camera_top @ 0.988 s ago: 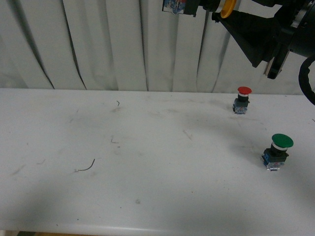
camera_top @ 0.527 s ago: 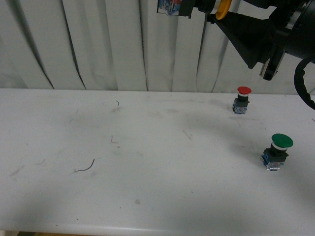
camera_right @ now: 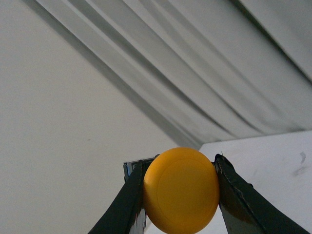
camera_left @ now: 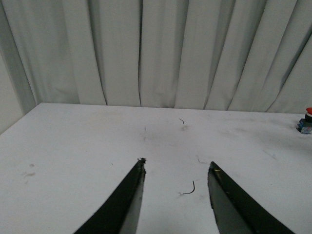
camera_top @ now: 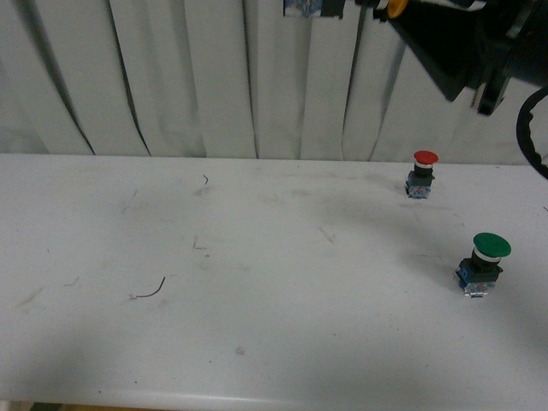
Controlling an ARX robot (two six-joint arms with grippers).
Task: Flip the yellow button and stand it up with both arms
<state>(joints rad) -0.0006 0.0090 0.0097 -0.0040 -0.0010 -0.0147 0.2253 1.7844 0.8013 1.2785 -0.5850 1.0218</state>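
My right gripper (camera_right: 180,195) is shut on the yellow button (camera_right: 181,190), its round yellow cap facing the wrist camera between the two black fingers. In the front view the right arm (camera_top: 454,43) is high at the top right, and only an edge of the yellow cap (camera_top: 396,8) and a bit of the blue base (camera_top: 304,8) show at the top edge. My left gripper (camera_left: 176,168) is open and empty above the white table (camera_left: 73,146); it does not show in the front view.
A red-capped button (camera_top: 422,174) stands at the table's back right and shows at the edge of the left wrist view (camera_left: 307,121). A larger green-capped button (camera_top: 484,264) stands nearer at the right. A thin black wire scrap (camera_top: 151,289) lies left of centre. A white curtain (camera_top: 171,77) hangs behind.
My right arm has lifted the yellow button higher, so it is now almost out of the front view's top edge. The buttons on the table have not moved.
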